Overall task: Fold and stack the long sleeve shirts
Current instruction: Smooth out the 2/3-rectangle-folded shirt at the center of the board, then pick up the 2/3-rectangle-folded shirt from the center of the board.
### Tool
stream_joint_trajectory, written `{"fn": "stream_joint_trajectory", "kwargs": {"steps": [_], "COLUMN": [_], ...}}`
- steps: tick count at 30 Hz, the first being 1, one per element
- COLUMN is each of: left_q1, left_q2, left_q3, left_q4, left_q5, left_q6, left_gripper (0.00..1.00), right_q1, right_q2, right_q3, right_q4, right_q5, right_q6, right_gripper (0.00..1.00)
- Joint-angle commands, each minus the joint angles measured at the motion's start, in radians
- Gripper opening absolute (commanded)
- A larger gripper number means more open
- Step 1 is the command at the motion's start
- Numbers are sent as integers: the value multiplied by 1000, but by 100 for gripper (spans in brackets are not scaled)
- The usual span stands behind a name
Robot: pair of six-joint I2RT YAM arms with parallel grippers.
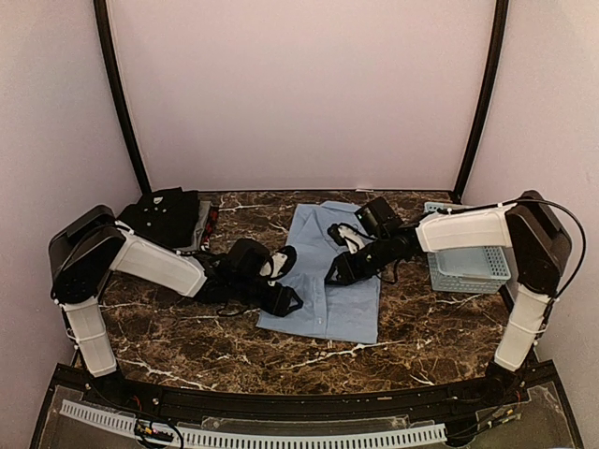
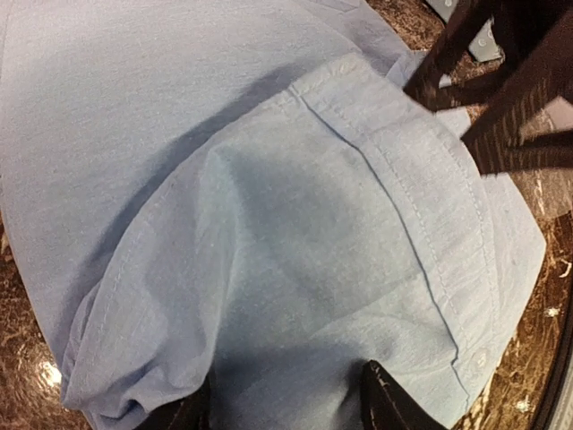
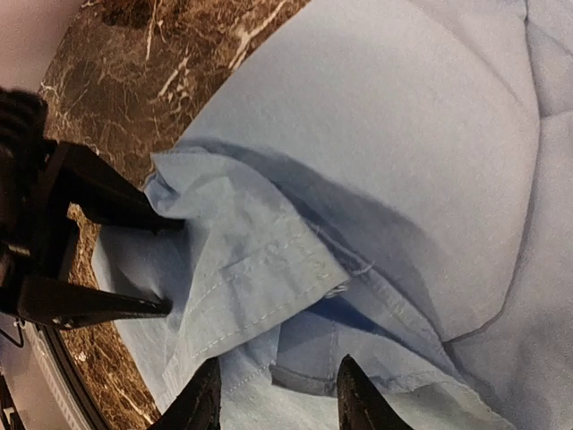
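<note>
The light blue long sleeve shirt (image 1: 323,281) lies partly folded mid-table, with a sleeve and its stitched cuff (image 2: 421,206) lying over the body. My left gripper (image 1: 295,277) is at the shirt's left edge. It is open, its jaws spread over sleeve cloth (image 2: 269,224) in the left wrist view. My right gripper (image 1: 337,254) hovers over the shirt from the right, also open, with folded cloth (image 3: 269,260) beneath its fingers. The two grippers face each other closely. The black shirt (image 1: 164,215) sits folded at the back left.
A pale blue lattice basket (image 1: 468,267) stands at the right, under the right arm. The black shirt rests on other grey and red cloth (image 1: 208,224). Bare marble table (image 1: 187,346) lies in front of the shirt.
</note>
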Motion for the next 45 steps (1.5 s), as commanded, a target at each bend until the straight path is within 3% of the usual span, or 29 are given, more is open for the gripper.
{"fn": "stream_joint_trajectory", "kwargs": {"steps": [1,7,13,21,27,38,45], "left_q1": [-34,-56,-58,-58,-55,-52,-51], "left_q2": [23,40,-29,-191,-337,-503,-551], "left_q3": [2,30,58,25,-25,-51,-62], "left_q4": [-24,-36,-37,-70,-131,-301,-348], "left_q5": [-159,-265,-383,-385,-368,-407,-331], "left_q6": [69,97,82,43,-17,-11,42], "left_gripper": [57,59,64,95,99,99,99], "right_q1": [-39,-72,-32,154,326,411,420], "right_q2": [18,4,-174,-360,-362,-161,-104], "right_q3": [47,75,-51,-278,-316,-215,-175], "right_q4": [61,36,53,14,-15,-104,-139], "right_q5": [49,213,281,310,390,536,584], "right_q6": [-2,41,-6,-11,8,-76,-106], "right_gripper": [41,42,46,58,76,69,63]}}
